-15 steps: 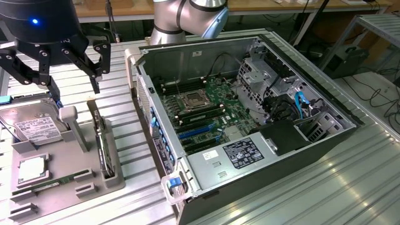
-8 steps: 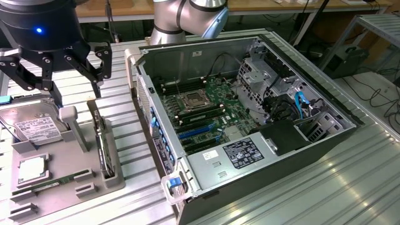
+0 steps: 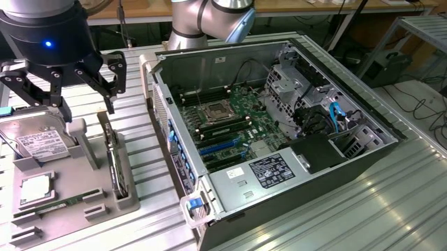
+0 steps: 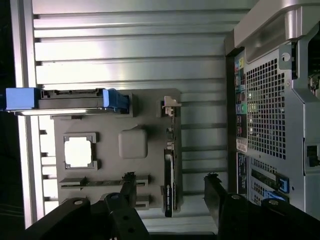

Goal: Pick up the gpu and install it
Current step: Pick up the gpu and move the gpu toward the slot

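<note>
Upper left of the exterior view, the gripper [image 3: 89, 112] hangs with jaws spread, empty, above one graphics card [image 3: 115, 162] standing on edge at the tray's [image 3: 73, 178] case-side rim. Open table [image 3: 154, 178] separates the tray from one computer case [image 3: 279, 130].

Shiny metal table [image 3: 363, 209], matt plastic holder [image 3: 80, 180], matt black hand [image 3: 89, 114]

Strong glare on metal table [image 4: 130, 70]; edges dark.
</note>
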You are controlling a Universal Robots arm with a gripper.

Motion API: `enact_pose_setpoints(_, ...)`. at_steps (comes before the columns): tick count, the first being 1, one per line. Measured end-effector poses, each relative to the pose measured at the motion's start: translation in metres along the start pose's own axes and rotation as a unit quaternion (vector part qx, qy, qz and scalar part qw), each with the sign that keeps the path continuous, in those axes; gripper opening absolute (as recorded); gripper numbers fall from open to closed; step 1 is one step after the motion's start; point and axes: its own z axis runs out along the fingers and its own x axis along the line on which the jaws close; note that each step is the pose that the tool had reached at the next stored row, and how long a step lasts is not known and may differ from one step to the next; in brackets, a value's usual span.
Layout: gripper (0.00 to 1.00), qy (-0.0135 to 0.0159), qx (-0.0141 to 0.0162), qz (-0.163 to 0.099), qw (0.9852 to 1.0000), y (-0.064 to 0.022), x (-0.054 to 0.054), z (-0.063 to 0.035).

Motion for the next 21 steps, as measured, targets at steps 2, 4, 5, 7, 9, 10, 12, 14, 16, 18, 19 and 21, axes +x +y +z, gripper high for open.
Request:
enact_pose_setpoints(2, 0.66, 0.0000, 0.0000, 0.000, 1.0000, -0.0009, 0.000, 0.0019)
enact_pose_setpoints(4, 0.66, 0.0001, 0.0000, -0.001, 1.0000, -0.0023, 0.000, 0.0035)
enact_pose_setpoints(5, 0.66, 0.0000, 0.0000, -0.001, 1.0000, -0.0033, 0.000, 0.0044)
enact_pose_setpoints(7, 0.66, 0.0002, 0.0000, -0.003, 1.0000, -0.0052, 0.000, 0.0059)
enact_pose_setpoints(9, 0.66, 0.0001, -0.0001, -0.004, 1.0000, -0.0077, 0.000, 0.0076)
enact_pose_setpoints(10, 0.66, 0.0001, -0.0001, -0.004, 1.0000, -0.0092, 0.000, 0.0084)
enact_pose_setpoints(12, 0.66, 0.0002, -0.0001, -0.005, 1.0000, -0.0118, 0.000, 0.0095)
enact_pose_setpoints(14, 0.66, 0.0002, -0.0001, -0.006, 1.0000, -0.0151, 0.000, 0.0109)
enact_pose_setpoints(16, 0.66, 0.0002, -0.0002, -0.006, 1.0000, -0.0174, 0.000, 0.0124)
enact_pose_setpoints(18, 0.66, 0.0002, -0.0002, -0.007, 1.0000, -0.0191, 0.000, 0.0139)
enact_pose_setpoints(19, 0.66, 0.0002, -0.0002, -0.007, 1.0000, -0.0199, 0.000, 0.0146)
enact_pose_setpoints(21, 0.66, 0.0002, -0.0002, -0.007, 1.0000, -0.0217, 0.000, 0.0163)
